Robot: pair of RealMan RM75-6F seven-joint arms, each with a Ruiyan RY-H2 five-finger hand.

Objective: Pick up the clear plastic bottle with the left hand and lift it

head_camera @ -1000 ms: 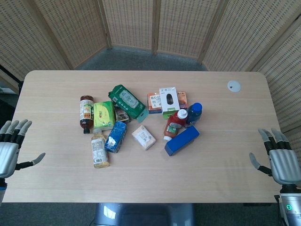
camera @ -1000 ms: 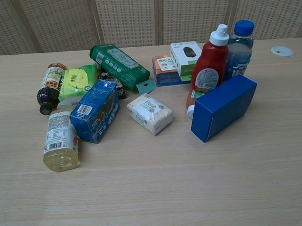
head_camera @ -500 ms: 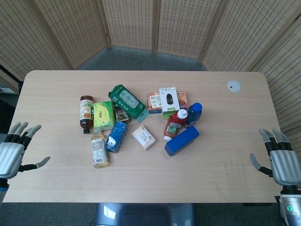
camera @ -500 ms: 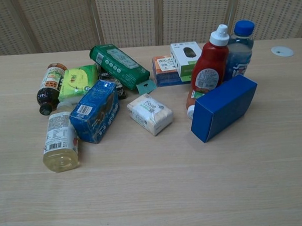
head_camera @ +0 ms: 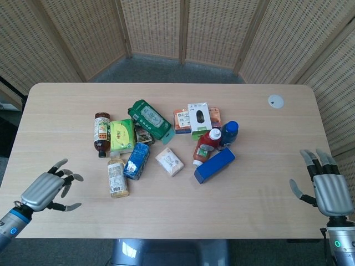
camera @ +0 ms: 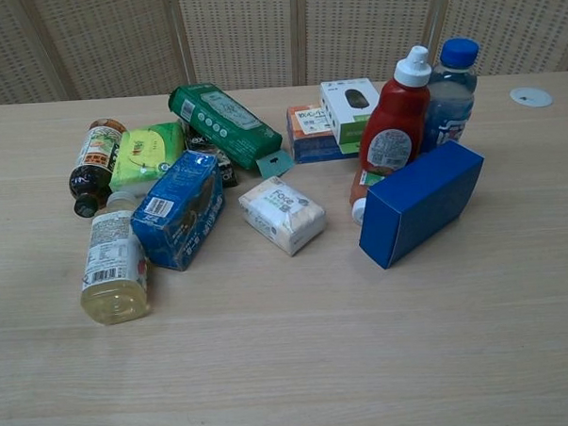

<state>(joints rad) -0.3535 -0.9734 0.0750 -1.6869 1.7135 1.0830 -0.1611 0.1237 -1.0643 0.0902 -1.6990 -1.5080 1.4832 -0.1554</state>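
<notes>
A clear plastic bottle [head_camera: 117, 176] with pale yellowish liquid and a white label lies on its side at the left of the pile, cap pointing away from me. The chest view shows the same bottle [camera: 112, 268] at the left, touching a blue packet [camera: 177, 208]. My left hand [head_camera: 47, 190] hovers over the table's front left corner, fingers half curled and holding nothing, well to the left of the bottle. My right hand [head_camera: 327, 188] stays at the table's right edge, fingers apart and empty. Neither hand shows in the chest view.
A dark bottle [head_camera: 101, 132] and a green packet [head_camera: 122, 136] lie just beyond the clear bottle. Further right stand a red sauce bottle [head_camera: 206, 147], a blue-capped bottle [head_camera: 228, 134] and a blue box [head_camera: 214, 165]. A white tissue pack [head_camera: 169, 161] lies mid-table.
My left hand has swung in from the left edge onto the table's front left corner, toward the bottle, and turned somewhat. My right hand rose slightly. The objects have not moved.
</notes>
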